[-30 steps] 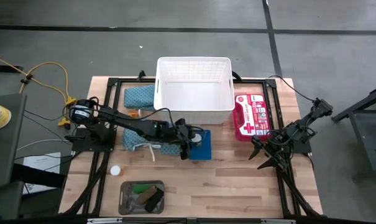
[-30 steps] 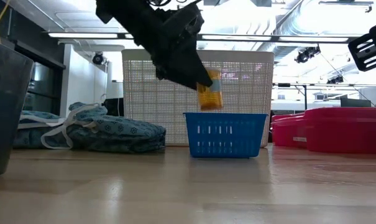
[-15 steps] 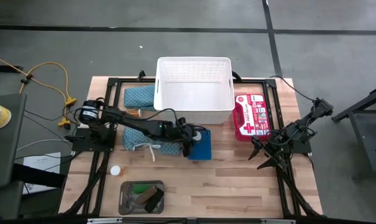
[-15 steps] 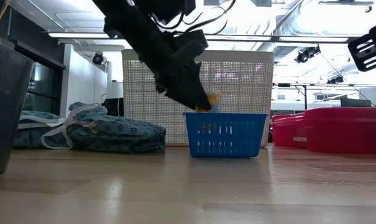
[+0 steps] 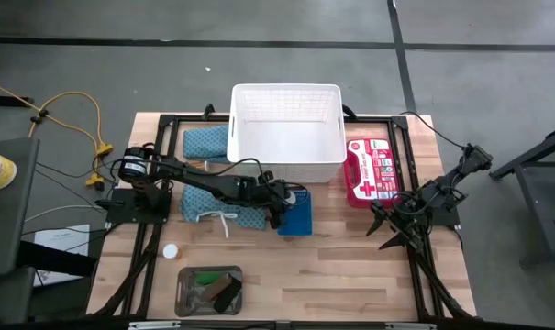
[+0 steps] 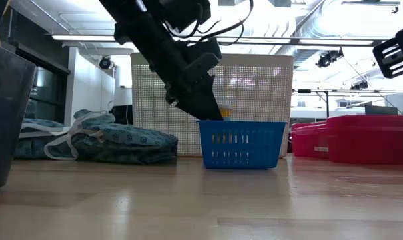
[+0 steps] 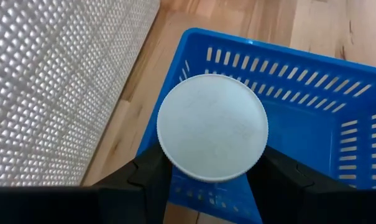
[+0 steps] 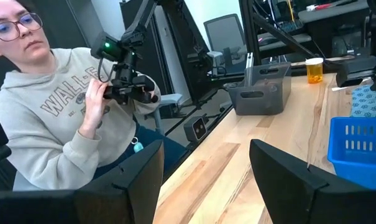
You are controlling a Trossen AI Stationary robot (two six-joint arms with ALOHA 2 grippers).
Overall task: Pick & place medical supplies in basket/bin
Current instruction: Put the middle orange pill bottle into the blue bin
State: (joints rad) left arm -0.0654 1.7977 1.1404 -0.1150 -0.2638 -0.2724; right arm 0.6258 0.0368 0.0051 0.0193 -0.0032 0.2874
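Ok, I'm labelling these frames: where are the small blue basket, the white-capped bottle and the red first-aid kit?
small blue basket [image 6: 241,144]: low view, slotted front wall.
white-capped bottle [image 7: 212,127]: left wrist view, middle of its round cap.
red first-aid kit [image 5: 370,170]: high view, lid centre.

The wooden table carries a blue basket under the left claw. Beyond the claw stands a white basket, with a red kit to its right and blue cloths to its left.

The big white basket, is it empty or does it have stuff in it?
Empty. From above, the big white basket shows only its bare floor.
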